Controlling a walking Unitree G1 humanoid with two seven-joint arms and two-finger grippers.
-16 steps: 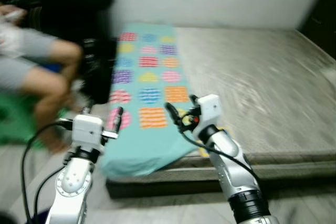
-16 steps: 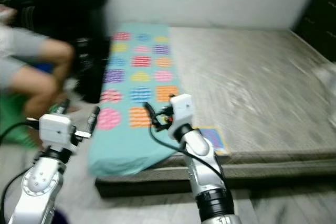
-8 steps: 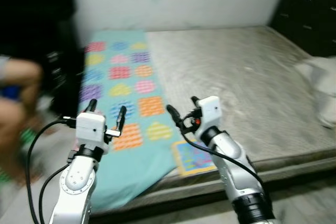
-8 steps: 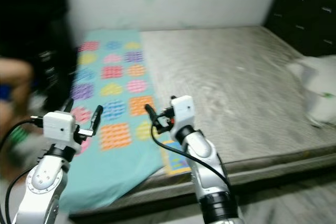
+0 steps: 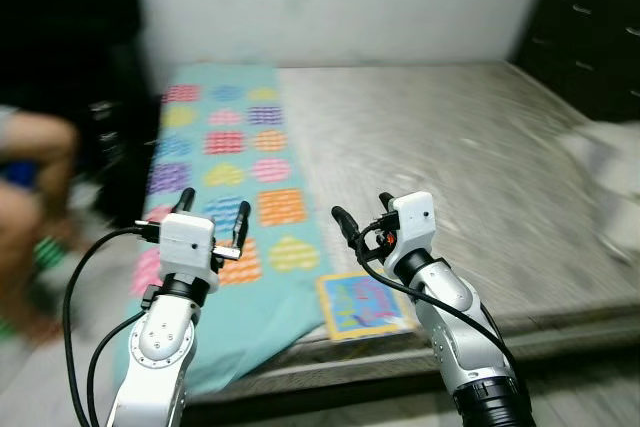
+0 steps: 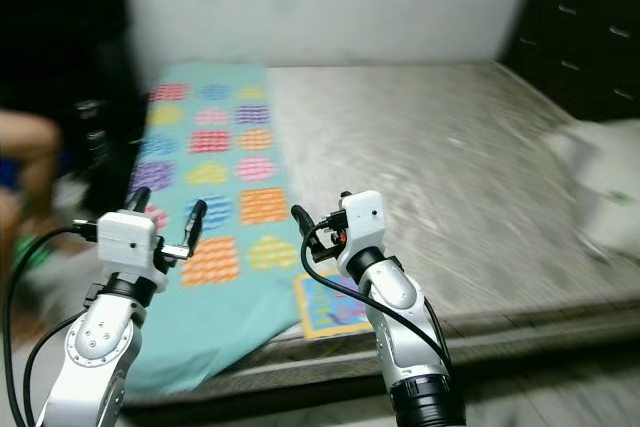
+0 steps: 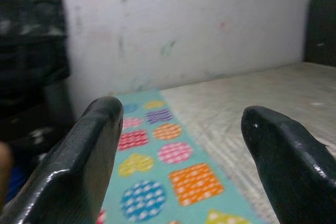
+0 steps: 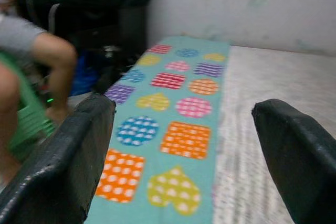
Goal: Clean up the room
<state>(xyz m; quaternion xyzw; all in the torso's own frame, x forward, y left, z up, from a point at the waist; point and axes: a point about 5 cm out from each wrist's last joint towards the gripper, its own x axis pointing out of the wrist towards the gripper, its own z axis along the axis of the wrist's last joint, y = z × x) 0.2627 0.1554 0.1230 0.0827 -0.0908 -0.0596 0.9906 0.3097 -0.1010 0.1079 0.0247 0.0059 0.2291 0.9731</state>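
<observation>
Grippers numbered two, both raised with fingers spread and empty: the left gripper [image 5: 213, 209] over the near end of one teal patterned blanket [image 5: 240, 162], the right gripper [image 5: 364, 215] above one grey mattress [image 5: 450, 147]. One colourful booklet [image 5: 362, 305] lay on the mattress edge just below the right gripper, touching the blanket's corner. Farther right lay one blurred white bundle [image 6: 610, 182]. One person's legs [image 5: 30, 182] showed at far left.

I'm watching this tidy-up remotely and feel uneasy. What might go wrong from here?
1. A person's leg sits close on the robot's left; a turn might swing the open left claw toward it.
2. The teal blanket droops over the mattress edge and might slide off if tugged.
3. The booklet lies at the edge; the right claw might knock it down.
</observation>
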